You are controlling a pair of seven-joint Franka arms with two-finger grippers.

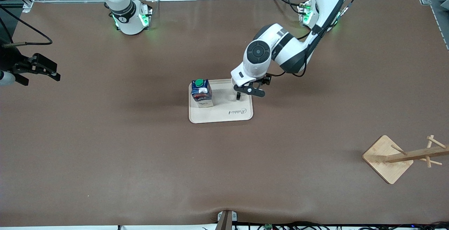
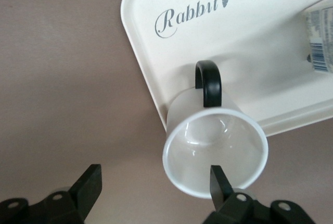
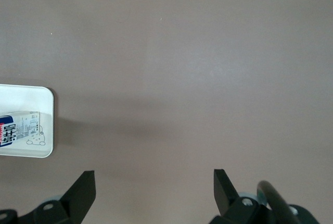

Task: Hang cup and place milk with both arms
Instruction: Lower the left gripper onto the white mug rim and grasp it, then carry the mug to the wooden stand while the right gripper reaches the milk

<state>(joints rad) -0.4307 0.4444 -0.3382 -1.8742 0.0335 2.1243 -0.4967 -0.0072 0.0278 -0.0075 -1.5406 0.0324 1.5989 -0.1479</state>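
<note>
The white cup (image 2: 216,151) with a black handle (image 2: 208,83) stands upright on the cream tray (image 2: 260,36), near the tray's edge. My left gripper (image 2: 154,182) is open just above it, with one finger (image 2: 218,182) over the cup's mouth and the other off to the side of the cup. In the front view the left gripper (image 1: 247,90) hides most of the cup (image 1: 238,96). The dark-blue milk (image 1: 201,93) with a green cap stands on the same tray (image 1: 224,112). My right gripper (image 1: 56,72) waits, open and empty, over the right arm's end of the table.
A wooden peg rack (image 1: 389,158) on a square base stands toward the left arm's end, nearer to the front camera than the tray. The right wrist view shows a tray corner (image 3: 31,96) with the milk (image 3: 21,130) and bare brown table.
</note>
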